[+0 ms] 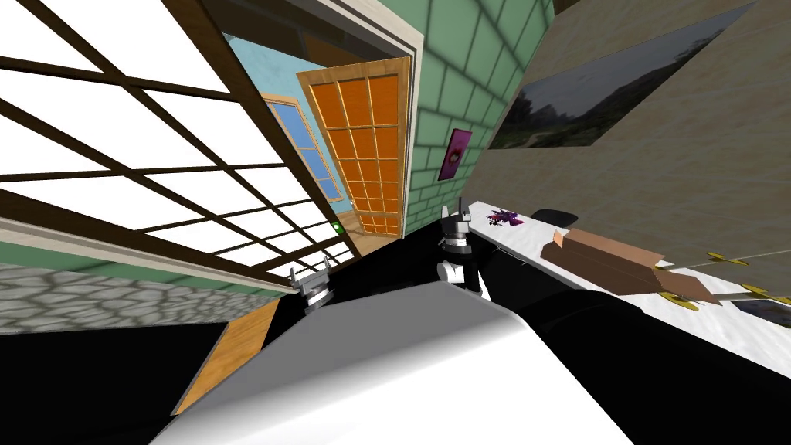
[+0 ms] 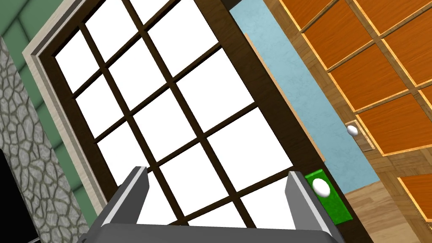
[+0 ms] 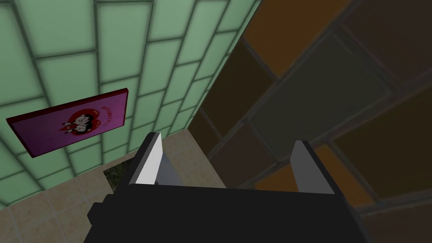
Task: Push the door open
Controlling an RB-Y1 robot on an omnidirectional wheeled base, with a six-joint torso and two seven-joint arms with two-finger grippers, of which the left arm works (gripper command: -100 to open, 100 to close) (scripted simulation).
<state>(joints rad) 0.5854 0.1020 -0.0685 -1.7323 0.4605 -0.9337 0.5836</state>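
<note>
Now, paned door just ahead of L end effector, fingers apart; door upright, knob side toward orange door; R end effector apart.

**Fig. – Clearance at doorway, both grippers.**
Paned door walls off the L side, right ahead of L gripper (fingers spread). Free gap betw. its knob edge & orange door, which stands ajar; blue wall & wood floor show through. R gripper (fingers spread) faces green wall. Table w/ box bounds the R side.
</note>
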